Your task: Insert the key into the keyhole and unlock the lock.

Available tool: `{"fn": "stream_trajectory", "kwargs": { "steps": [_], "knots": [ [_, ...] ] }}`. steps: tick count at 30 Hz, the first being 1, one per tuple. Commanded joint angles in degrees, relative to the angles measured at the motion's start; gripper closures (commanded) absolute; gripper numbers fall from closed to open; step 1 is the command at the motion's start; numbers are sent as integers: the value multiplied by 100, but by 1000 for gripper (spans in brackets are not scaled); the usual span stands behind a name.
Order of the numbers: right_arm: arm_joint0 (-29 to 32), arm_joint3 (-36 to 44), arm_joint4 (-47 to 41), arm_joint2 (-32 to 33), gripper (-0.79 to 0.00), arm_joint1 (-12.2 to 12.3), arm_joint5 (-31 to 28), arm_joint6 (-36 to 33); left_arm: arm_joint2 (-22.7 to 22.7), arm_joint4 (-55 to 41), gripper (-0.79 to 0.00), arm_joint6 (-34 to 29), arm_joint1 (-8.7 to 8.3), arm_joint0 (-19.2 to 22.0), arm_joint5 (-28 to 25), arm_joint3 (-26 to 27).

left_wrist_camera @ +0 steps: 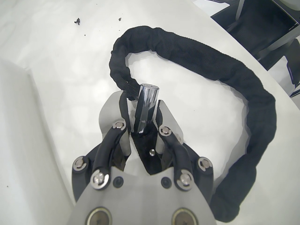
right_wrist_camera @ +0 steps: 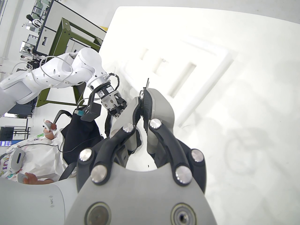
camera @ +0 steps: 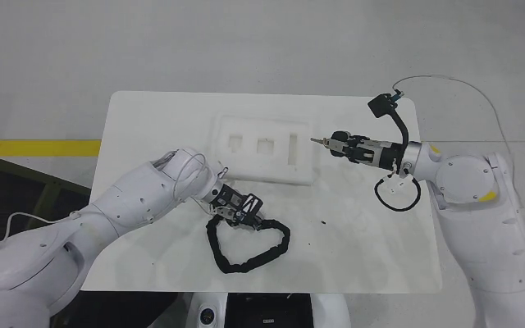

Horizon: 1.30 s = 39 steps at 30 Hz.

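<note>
Left gripper (left_wrist_camera: 141, 103) closing around lock cylinder (left_wrist_camera: 146, 99), near table (camera: 369, 246) front edge. Right gripper (camera: 338, 143) pinches key (camera: 316, 140) over foam tray (camera: 305, 174) edge, well apart from it. I'd line key with cylinder axis first (slot small), then advance slowly.

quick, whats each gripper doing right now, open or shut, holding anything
Left gripper: partly open, closing around the lock cylinder, not holding it yet.
Right gripper: shut on the key.
</note>
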<state>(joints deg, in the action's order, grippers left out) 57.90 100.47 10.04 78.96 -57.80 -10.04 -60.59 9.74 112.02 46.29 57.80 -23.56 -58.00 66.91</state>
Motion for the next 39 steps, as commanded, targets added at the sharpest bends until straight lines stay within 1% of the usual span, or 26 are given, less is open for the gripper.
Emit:
{"fn": "stream_trajectory", "kwargs": {
  "steps": [1, 6, 10, 13, 16, 18, 20, 24, 29, 35, 39],
  "knots": [
    [0, 0, 0, 0, 0, 0, 0, 0, 0, -6, 0, -1, 16, -1, 0, -20],
    [0, 0, 0, 0, 0, 0, 0, 0, 0, -170, 0, -1, 42, 16, 0, -49],
    [70, 41, 9, -42, 0, -3, -6, 111, 0, -369, 0, -1, 22, 88, 0, 21],
    [67, 75, -17, -136, 0, -4, 31, 81, 0, -581, 0, -1, -20, 193, 0, 98],
    [3, 67, -128, -272, 0, -18, 210, 51, 0, -805, 0, -1, -83, 307, 0, 153],
    [-69, 57, -219, -403, 0, -34, 349, 15, 51, -960, 0, -1, -133, 362, 0, 163],
    [-148, 55, -342, -540, 0, -56, 498, -7, 170, -1082, 0, -18, -187, 332, 93, 180],
    [-310, 78, -476, -786, 0, -91, 692, -61, 448, -1386, 0, -181, -321, 109, 536, 257],
    [-435, 193, -480, -985, 0, -114, 902, -87, 840, -1886, 0, -445, -520, -296, 1070, 336],
    [-553, 457, -269, -1192, 0, -112, 1134, -335, 1292, -2369, 0, -682, -756, -827, 1603, 495],
    [-615, 486, -193, -1393, 0, -127, 1235, -425, 1582, -2586, 0, -817, -890, -1142, 1909, 601]
  ]
}}
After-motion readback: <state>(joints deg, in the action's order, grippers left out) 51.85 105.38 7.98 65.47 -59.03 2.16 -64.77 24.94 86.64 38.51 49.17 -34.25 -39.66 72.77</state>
